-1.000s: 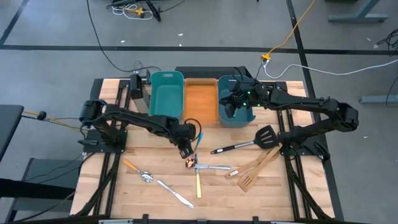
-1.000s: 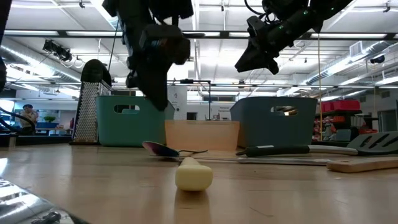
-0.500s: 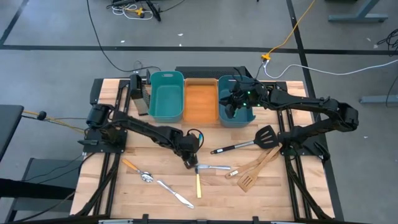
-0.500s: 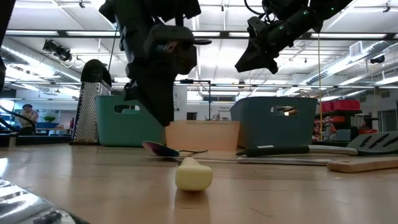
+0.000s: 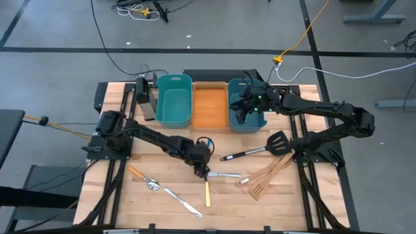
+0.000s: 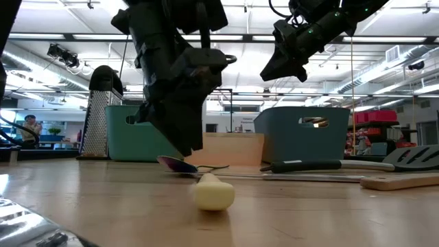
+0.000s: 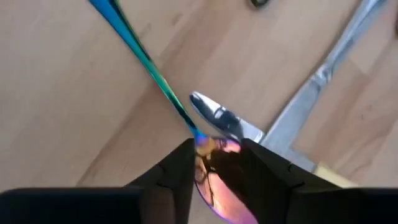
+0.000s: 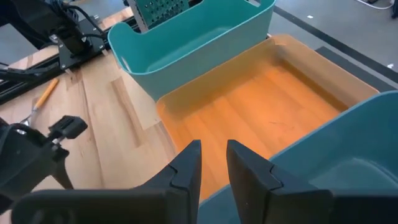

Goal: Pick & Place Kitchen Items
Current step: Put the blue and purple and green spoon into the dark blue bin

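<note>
While the right gripper [image 5: 242, 116] hangs narrowly parted over the right teal bin [image 5: 252, 125], the left gripper [image 7: 216, 163] straddles the iridescent spoon [image 7: 217, 180], fingers apart.

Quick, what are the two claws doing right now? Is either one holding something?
Left claw: open, down around the spoon bowl, not gripping it.
Right claw: open, empty, over the bins.

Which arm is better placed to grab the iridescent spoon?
Left. Its end effector straddles the iridescent spoon on the table, fingers open. The right end effector hovers over the teal bin.
</note>
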Robot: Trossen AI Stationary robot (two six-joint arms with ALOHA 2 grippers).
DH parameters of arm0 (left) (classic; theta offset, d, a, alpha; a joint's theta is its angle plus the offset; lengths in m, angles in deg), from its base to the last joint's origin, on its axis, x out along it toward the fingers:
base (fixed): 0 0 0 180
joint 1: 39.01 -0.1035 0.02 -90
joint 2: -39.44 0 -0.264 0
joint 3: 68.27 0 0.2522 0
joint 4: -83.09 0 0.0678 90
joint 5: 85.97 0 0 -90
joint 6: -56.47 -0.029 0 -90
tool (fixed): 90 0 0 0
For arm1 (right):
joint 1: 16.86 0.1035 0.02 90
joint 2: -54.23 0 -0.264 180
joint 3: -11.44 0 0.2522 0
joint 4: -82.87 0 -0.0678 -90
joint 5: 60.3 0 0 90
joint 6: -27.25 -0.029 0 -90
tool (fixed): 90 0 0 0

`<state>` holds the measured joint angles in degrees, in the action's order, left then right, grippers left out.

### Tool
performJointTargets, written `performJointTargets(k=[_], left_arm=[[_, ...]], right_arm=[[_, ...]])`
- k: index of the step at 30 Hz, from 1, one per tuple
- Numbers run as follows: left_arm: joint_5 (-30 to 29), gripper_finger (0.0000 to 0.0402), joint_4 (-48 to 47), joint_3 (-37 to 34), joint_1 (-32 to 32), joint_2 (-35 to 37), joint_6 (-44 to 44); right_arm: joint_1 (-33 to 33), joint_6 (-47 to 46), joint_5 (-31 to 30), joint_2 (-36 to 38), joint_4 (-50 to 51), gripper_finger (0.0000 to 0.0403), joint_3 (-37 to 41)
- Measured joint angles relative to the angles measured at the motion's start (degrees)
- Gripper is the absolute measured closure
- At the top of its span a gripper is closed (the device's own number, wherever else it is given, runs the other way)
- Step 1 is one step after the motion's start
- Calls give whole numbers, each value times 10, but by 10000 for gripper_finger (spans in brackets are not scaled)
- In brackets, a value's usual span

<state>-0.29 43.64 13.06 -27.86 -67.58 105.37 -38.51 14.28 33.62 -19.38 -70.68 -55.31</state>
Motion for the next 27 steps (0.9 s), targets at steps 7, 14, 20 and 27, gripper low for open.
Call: performJointTargets(k=[7, 14, 20, 27], left_arm=[[-23, 222, 17, 0, -5, 0, 4], [-36, 220, 22, 0, -8, -6, 20], [-35, 220, 16, -1, -19, -19, 26], [-47, 220, 27, 0, -34, -19, 26]], right_arm=[[0, 0, 0, 0, 4, 316, 0], [0, 0, 0, 0, 6, 316, 0], [0, 0, 0, 0, 7, 316, 0], [2, 0, 0, 0, 11, 316, 0]])
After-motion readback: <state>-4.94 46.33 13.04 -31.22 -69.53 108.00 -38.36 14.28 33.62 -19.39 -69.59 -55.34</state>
